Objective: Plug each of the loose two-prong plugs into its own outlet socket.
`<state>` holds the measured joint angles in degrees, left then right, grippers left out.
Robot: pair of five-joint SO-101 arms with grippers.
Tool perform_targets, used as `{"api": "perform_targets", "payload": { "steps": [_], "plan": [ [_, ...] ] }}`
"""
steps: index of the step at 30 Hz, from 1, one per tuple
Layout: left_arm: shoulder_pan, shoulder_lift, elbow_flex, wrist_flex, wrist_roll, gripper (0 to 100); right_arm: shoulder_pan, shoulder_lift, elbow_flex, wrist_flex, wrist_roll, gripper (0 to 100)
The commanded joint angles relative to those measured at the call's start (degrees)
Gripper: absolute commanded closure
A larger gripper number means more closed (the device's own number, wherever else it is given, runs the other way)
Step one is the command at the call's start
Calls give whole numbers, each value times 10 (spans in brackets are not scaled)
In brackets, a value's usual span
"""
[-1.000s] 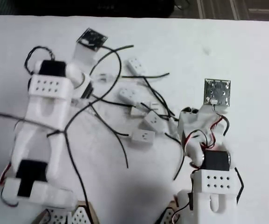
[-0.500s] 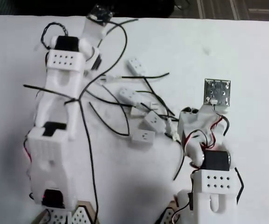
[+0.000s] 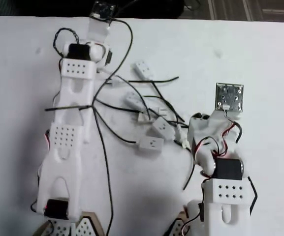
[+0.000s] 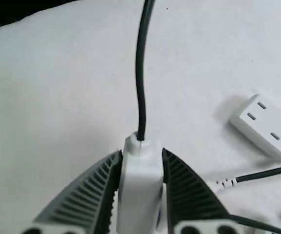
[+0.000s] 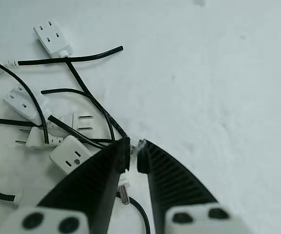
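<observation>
My left gripper is shut on a white outlet socket body. Its black cord runs away over the table, and its slots are hidden. In the high view this arm stretches to the table's far edge. A white outlet socket lies beside the held socket, apart from it. More sockets and a loose two-prong plug lie tangled in black cords mid-table. My right gripper is shut, with its tips just above a cord next to a socket.
Black cords loop across the table's middle and drape over the left arm. A square metal plate sits by the right arm. The white table is bare at the far right. The far edge meets a dark floor.
The left arm has stretched out toward the far edge, carrying the corded socket and dragging its cord along. The right arm has stayed still.
</observation>
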<state>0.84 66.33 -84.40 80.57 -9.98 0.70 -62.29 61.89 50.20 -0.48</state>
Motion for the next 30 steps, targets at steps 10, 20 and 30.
{"api": "perform_targets", "payload": {
  "steps": [10, 20, 30],
  "plan": [
    [-34, -8, -113, 45, 47, 751, -24, -10, -12, 2, 0, 961],
    [-39, -106, -110, 221, 49, 765, -28, -5, -16, 2, 1, 961],
    [-88, -104, -110, 222, 41, 932, -71, -3, -82, 52, 1, 961]
  ]
}}
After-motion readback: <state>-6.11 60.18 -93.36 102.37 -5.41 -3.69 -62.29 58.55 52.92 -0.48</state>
